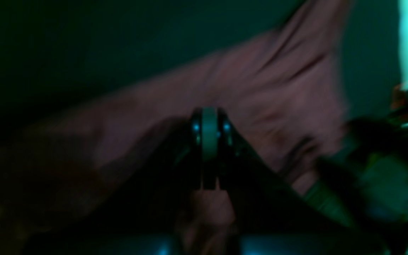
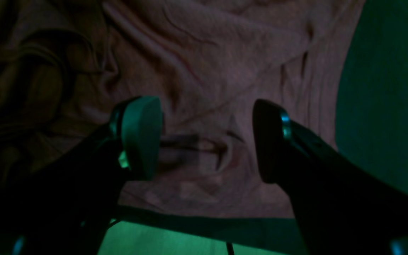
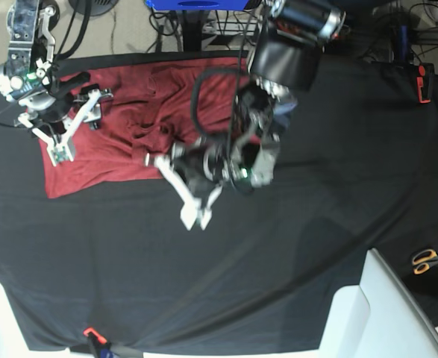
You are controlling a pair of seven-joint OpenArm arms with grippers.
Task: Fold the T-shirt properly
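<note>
Blurred and close to the lens, the left pincer (image 1: 209, 141) fills the middle of the left wrist view, its two jaws pressed flat together. Whether a thin fold of cloth is pinched between them cannot be told from this smeared picture. Behind it the T-shirt (image 1: 253, 92) spreads as a dull red sheet across the black worktop (image 1: 66, 46). If the jaws have closed on nothing, the risk I see is that a pull would move the arm alone and leave the shirt unfolded.

Right wrist view: the right pincer (image 2: 207, 141) stands wide open, one pad on each side of the frame, holding nothing. Wrinkled red cloth lies just under and beyond it, with the shirt's edge and a strip of worktop nearest the lens. Closing here could gather several layers at once (the fabric is heavily creased), giving a lumpy fold.

Base view: the shirt lies bunched at the far left part of the worktop, well short of flat. The right arm leans over its left edge, pincer pointing down and toward the viewer. The left arm reaches in from the far side, bent low, its pincer (image 3: 195, 215) just inside the shirt's near edge, over red cloth. Scissors (image 3: 427, 259) lie well apart at the right.
</note>
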